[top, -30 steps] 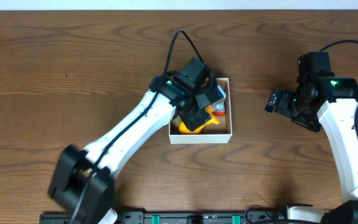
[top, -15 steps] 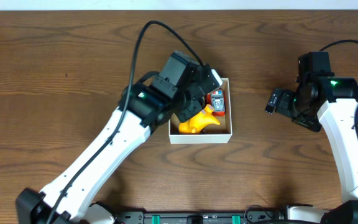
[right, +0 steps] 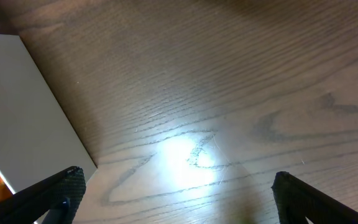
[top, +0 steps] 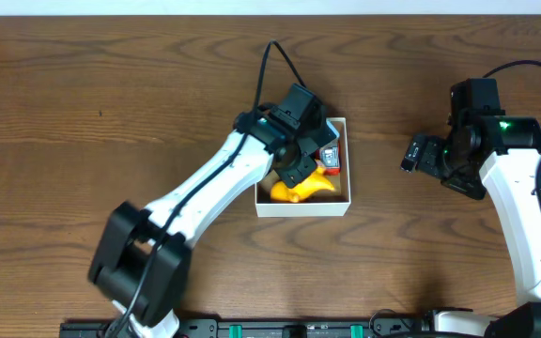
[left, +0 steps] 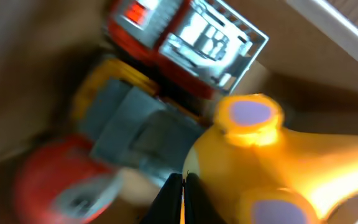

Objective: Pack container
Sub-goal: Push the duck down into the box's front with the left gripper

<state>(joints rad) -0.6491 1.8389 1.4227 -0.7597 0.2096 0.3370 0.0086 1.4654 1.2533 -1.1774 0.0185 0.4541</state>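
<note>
The container (top: 303, 208), a small white-walled box with a brown inside, sits mid-table. In it lie a yellow toy (top: 302, 192) and a red and white toy (top: 330, 157). My left gripper (top: 301, 163) hangs low over the box's left half, shut with nothing between its fingers. The left wrist view is blurred: the closed fingertips (left: 182, 186) sit against the yellow toy (left: 303, 162), beside a grey and yellow toy (left: 129, 118) and the red and white toy (left: 185, 31). My right gripper (top: 411, 153) hovers open over bare wood to the right, the container's wall (right: 23, 112) at its left.
Brown wooden table (top: 83, 113) all round the box. The left arm's black cable (top: 269, 66) loops up behind the container. The right arm (top: 524, 207) runs down the right edge.
The left gripper closed from partly open to fully shut. Its arm swung up and left off the box, then came back down over the toys. The right arm stayed still.
</note>
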